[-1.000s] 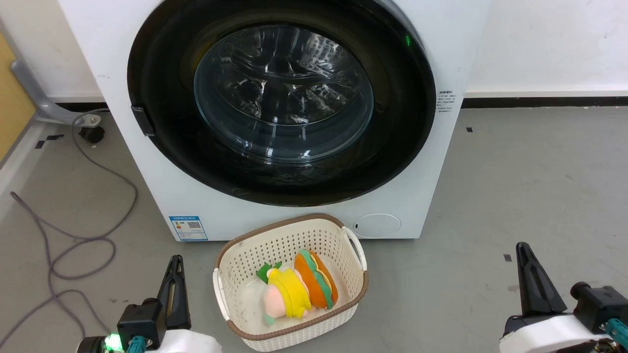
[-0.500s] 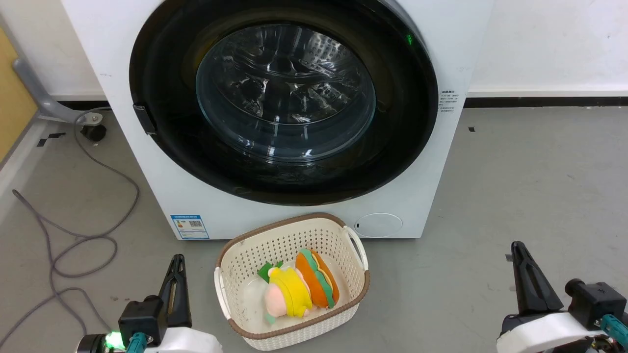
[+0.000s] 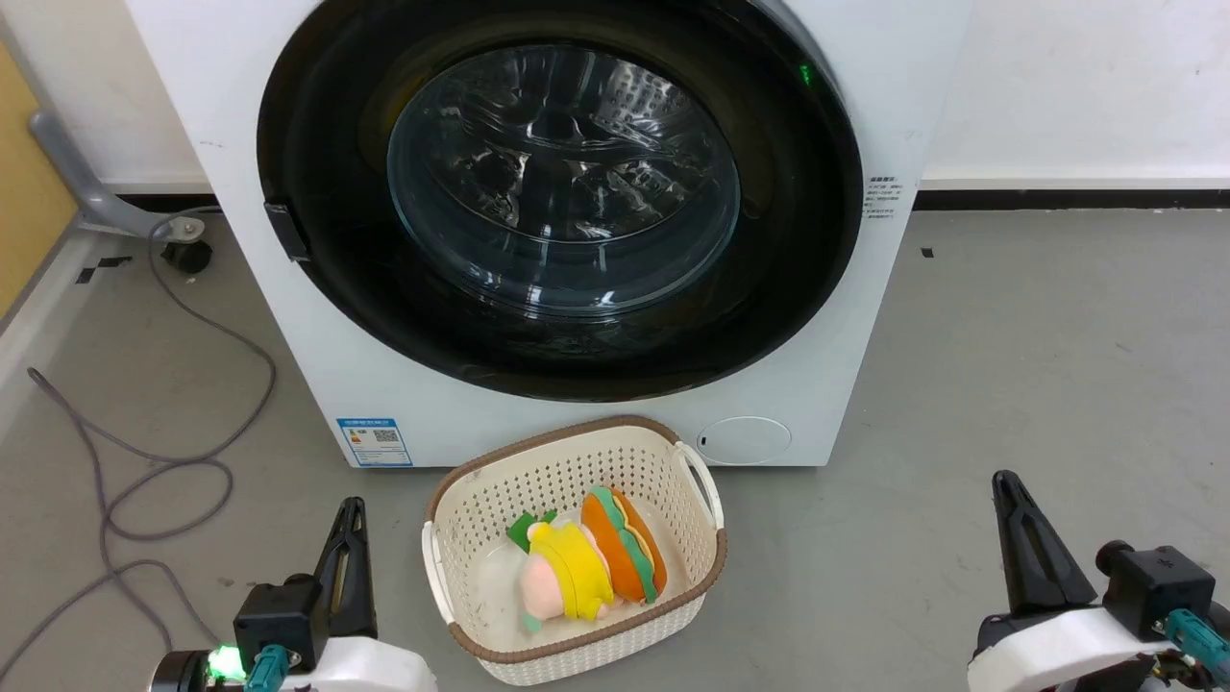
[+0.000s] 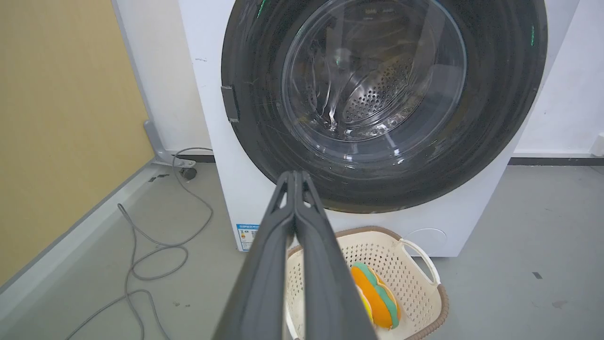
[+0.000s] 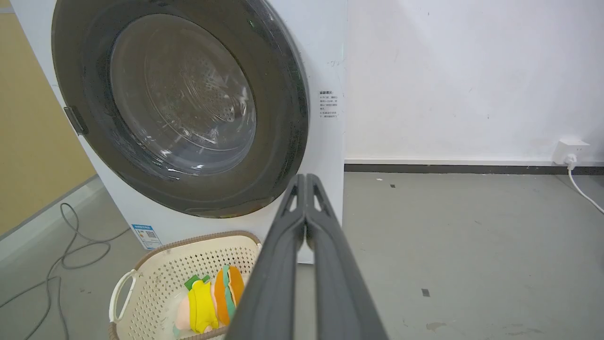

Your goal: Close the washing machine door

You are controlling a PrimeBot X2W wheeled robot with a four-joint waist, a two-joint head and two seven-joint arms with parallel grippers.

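1 washing machine (image 3: 317,384) w/ 1 door (image 3: 562,183), 1 blue sticker (image 3: 375,442), 1 round hatch (image 3: 744,441). 1 basket (image 3: 538,452) w/ 2 plush toys: 1 yellow-pink toy (image 3: 567,577), 1 orange-green toy (image 3: 625,557). 2 grippers, i.e. left gripper (image 3: 350,509) + right gripper (image 3: 1004,481); 1 grey cable (image 3: 163,471) on floor (image 3: 1009,336), 1 wall socket (image 5: 568,151).
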